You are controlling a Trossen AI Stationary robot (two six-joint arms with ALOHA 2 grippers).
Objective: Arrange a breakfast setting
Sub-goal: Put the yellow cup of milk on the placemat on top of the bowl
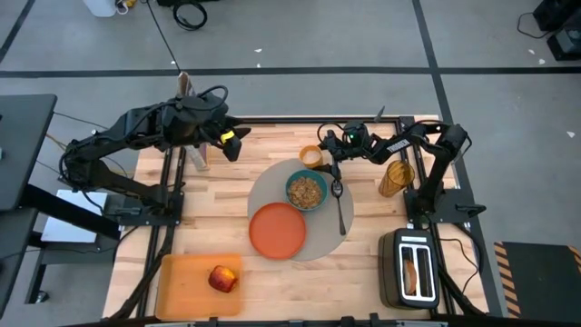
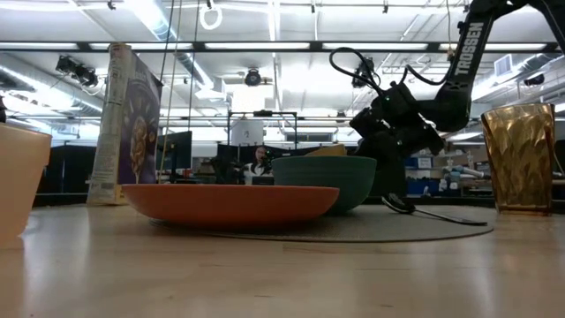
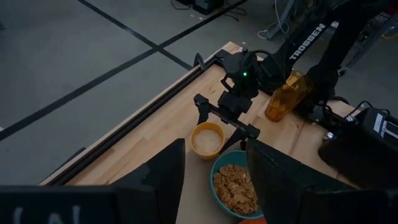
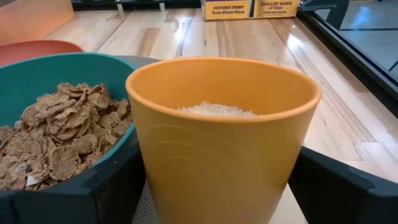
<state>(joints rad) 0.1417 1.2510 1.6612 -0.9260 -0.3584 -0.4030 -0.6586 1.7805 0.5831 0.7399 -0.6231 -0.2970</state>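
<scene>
A round grey placemat lies mid-table. On it are an orange plate, a teal bowl of cereal flakes and a metal spoon. A small yellow cup with something white inside stands upright at the mat's far edge. My right gripper is open, with its fingers on either side of the cup; I cannot tell whether they touch it. My left gripper is open and empty, above the table's far left. A red apple lies in the orange tray. A bagel half stands in the toaster.
An amber glass stands right of the mat, under my right arm. The black-and-silver toaster is at the near right, and the orange tray at the near left. A cereal box stands at the far left.
</scene>
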